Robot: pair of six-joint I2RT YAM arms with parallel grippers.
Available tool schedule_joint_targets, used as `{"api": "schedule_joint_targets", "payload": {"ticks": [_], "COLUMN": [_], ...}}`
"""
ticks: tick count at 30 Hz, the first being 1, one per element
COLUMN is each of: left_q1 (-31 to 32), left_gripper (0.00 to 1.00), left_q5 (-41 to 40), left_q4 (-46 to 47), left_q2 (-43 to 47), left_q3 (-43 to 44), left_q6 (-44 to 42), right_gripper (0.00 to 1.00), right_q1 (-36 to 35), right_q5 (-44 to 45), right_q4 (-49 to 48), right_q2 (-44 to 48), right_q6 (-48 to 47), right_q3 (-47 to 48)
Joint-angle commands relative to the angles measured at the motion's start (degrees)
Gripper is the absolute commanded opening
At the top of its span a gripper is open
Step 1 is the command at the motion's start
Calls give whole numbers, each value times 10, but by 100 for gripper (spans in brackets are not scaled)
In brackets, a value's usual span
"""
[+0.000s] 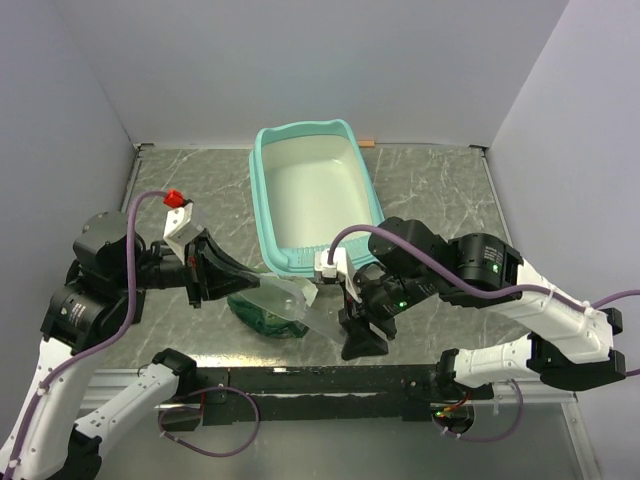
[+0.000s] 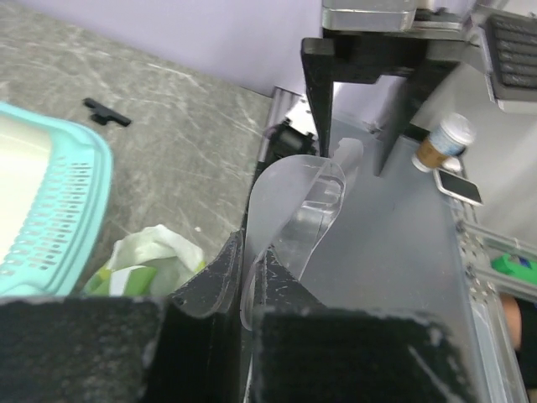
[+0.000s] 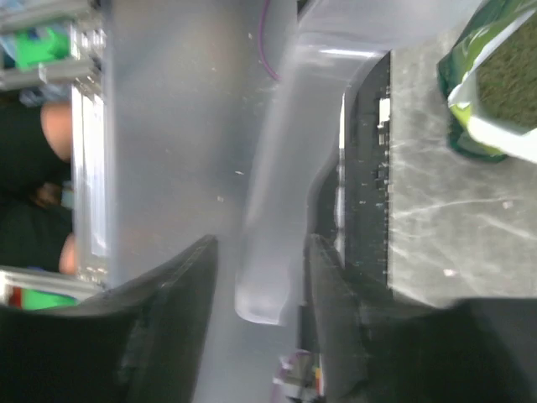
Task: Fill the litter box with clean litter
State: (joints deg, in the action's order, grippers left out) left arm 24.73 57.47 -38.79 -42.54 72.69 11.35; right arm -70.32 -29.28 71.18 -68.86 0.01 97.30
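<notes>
Lavender walls close in a grey marbled bench. Toward its far side lies the large rectangular turquoise plastic litter box, its whitish inside bare and its perforated near rim facing the arms. Just before that rim, at the near edge of the bench, sits a glossy green printed bag with its mouth open. Above the bag hangs a clear plastic scoop, stretched between the two arms. The left hand is clamped tight on the scoop's thin edge. The right hand has its fingers spread apart on either side of the scoop's blurred handle, not pinching it. Clean litter shows as coarse dull granules inside the bag's mouth.
</notes>
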Motion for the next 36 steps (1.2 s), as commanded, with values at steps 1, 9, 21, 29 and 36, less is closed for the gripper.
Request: {"api": "schedule_joint_targets", "payload": {"ticks": [1, 9, 21, 29, 36], "left_q1": [-1, -2, -2, -2, -2], "left_gripper": [1, 1, 1, 1, 1], "left_q5": [-73, -170, -216, -241, -240], "left_q4": [16, -10, 71, 111, 130], "left_q2": [6, -6, 76, 144, 161], "left_q3": [10, 27, -6, -43, -61], "left_q6": [18, 120, 234, 245, 245], "right_gripper": [69, 84, 90, 85, 82], "right_q1": [-8, -8, 4, 77, 108], "right_q5": [53, 276, 327, 179, 54], "right_q4": [-24, -62, -482, -625, -709], "right_q2": [21, 53, 224, 210, 189], "right_q6": [-6, -66, 54, 198, 259], "right_q3": [18, 15, -270, -290, -317]}}
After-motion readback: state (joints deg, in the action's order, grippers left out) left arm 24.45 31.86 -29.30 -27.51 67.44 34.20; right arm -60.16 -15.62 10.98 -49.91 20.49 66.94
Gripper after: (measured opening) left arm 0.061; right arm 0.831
